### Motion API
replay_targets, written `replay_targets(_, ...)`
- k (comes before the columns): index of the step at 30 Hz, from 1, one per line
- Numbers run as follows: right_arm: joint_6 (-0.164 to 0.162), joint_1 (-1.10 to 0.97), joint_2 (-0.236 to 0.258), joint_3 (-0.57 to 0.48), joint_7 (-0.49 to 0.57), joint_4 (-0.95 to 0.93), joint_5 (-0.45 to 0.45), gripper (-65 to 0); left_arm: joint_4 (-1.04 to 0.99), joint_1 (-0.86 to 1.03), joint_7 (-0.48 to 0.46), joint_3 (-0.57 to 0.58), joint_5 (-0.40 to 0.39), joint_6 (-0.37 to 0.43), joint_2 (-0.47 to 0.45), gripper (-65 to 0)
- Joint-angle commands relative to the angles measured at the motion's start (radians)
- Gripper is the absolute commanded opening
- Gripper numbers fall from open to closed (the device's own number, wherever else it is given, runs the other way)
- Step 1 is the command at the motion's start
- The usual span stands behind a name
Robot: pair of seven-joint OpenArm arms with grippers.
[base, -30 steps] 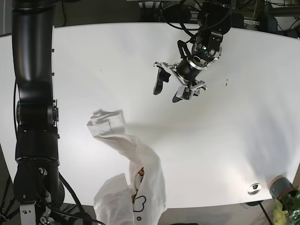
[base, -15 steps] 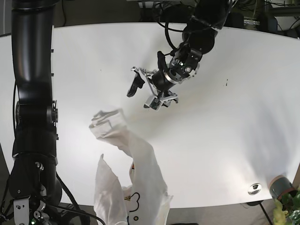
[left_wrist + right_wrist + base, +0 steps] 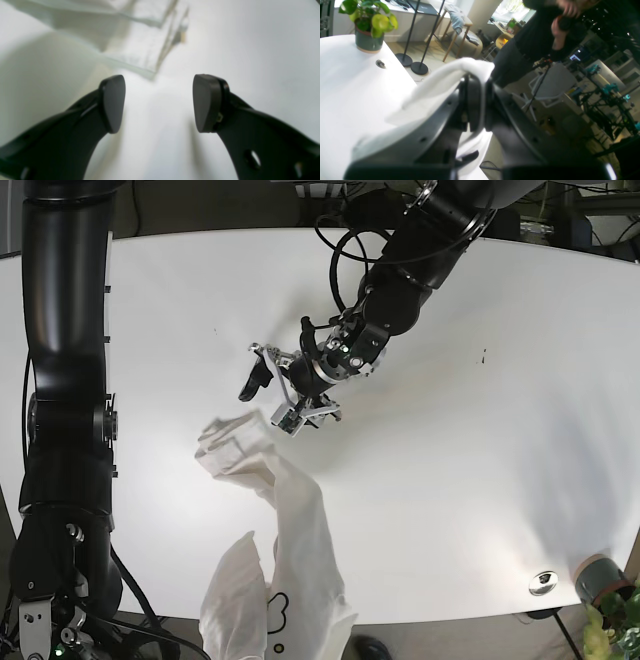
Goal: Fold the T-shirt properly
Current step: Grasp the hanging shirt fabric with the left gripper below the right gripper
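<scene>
Fingers (image 3: 112, 102) of the left tool (image 3: 268, 393), matte black with rounded flat pads, stand spread wide with nothing between them, hovering over the smooth white bench (image 3: 480, 460). Just ahead of its tips lies a crumpled corner of the white T-shirt (image 3: 290, 530), thin soft cloth with a stitched hem; from there the shirt runs in a twisted band away from this tool toward the bench's near edge, a cartoon print showing. There the right tool (image 3: 476, 100), black and glossy, is clenched on a bunched fold of the shirt, cloth draped over its fingers.
</scene>
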Motion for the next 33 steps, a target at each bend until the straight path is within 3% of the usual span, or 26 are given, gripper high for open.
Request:
replay_targets(1, -0.006, 0.045, 0.001, 0.007, 0.032, 0.015, 0.011, -65.0, -0.038, -0.048, -0.037, -0.004, -0.010, -0.001, 0.046, -25.1)
replay_targets(8, -0.006, 0.045, 0.001, 0.009, 0.032, 0.015, 0.011, -65.0, -0.177, -0.109, -0.126, -0.001, -0.008, 0.002, 0.092, -25.0)
replay_targets(15, -0.006, 0.045, 0.001, 0.009, 0.032, 0.013, 0.011, -65.0, -0.355, -0.191, -0.158, 0.000, -0.008, 0.101, 0.108, -25.0)
replay_targets(21, -0.006, 0.032, 0.002, 0.009, 0.032, 0.015, 0.011, -65.0, -0.385, -0.195, -0.193, -0.001, -0.010, 0.101, 0.108, -25.8)
replay_targets(33, -0.006, 0.025, 0.002, 0.010, 0.032, 0.015, 0.017, -65.0, -0.460, -0.201, -0.193, -0.001, -0.010, 0.101, 0.108, -58.6)
